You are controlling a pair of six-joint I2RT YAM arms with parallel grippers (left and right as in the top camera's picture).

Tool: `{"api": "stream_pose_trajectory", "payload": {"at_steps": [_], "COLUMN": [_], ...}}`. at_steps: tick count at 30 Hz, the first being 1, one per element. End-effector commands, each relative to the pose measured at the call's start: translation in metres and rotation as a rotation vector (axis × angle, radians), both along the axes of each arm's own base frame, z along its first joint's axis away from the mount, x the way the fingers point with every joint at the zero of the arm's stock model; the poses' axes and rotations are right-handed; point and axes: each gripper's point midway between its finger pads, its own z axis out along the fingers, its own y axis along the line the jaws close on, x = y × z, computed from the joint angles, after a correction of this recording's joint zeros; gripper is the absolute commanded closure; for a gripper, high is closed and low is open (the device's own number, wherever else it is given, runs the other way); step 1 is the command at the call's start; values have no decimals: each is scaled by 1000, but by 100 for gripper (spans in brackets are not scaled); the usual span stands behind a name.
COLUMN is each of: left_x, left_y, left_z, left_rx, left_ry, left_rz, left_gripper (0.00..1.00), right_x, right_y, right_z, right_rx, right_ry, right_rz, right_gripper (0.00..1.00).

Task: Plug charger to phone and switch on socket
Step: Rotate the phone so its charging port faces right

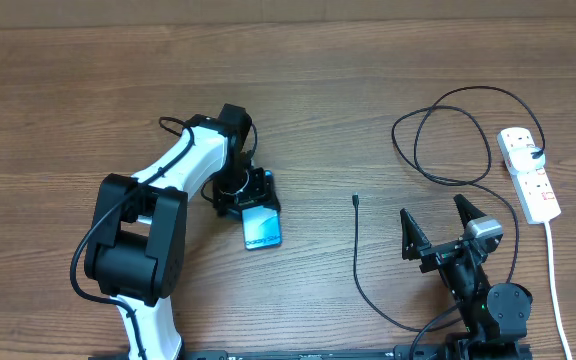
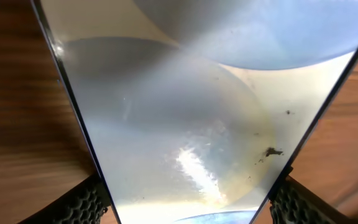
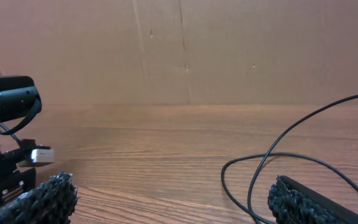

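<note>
The left claw [image 1: 255,202] is clenched on the phone [image 1: 262,230] by its side edges, left of centre in the overhead frame. The right claw [image 1: 434,212] gapes empty at lower right. The charger [image 1: 356,240] lies just left of it, and the socket [image 1: 530,180] sits at the far right.

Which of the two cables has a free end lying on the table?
The thin black charger; its tip lies loose, while the thick white cord leaves the frame.

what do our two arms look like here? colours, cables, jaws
left arm: white links, black joint housings, thin black cable along it. right arm: black where visible, grey wrist camera. jaws: black, knobbly textured pads; right ones taper to points.
</note>
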Motion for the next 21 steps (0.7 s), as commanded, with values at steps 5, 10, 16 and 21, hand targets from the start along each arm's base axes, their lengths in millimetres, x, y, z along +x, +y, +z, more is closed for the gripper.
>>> {"api": "stream_pose_trajectory", "payload": {"at_steps": [5, 10, 16, 21], "left_x": [10, 16, 8, 6], "left_y": [-51, -63, -75, -75], "left_z": [12, 19, 33, 35], "left_rx": [-328, -404, -518, -532], "left_ry": [-31, -57, -39, -32], "left_rz": [-64, -69, -105, -109], "left_gripper": [31, 32, 32, 32], "right_x": [0, 0, 0, 0], "right_y": [0, 0, 0, 0], "right_z": [-2, -2, -2, -2], "right_rx": [3, 3, 3, 3], "right_ry": [-2, -2, -2, -2], "right_rz": [-1, -1, -1, -1], "right_gripper": [0, 0, 0, 0]}}
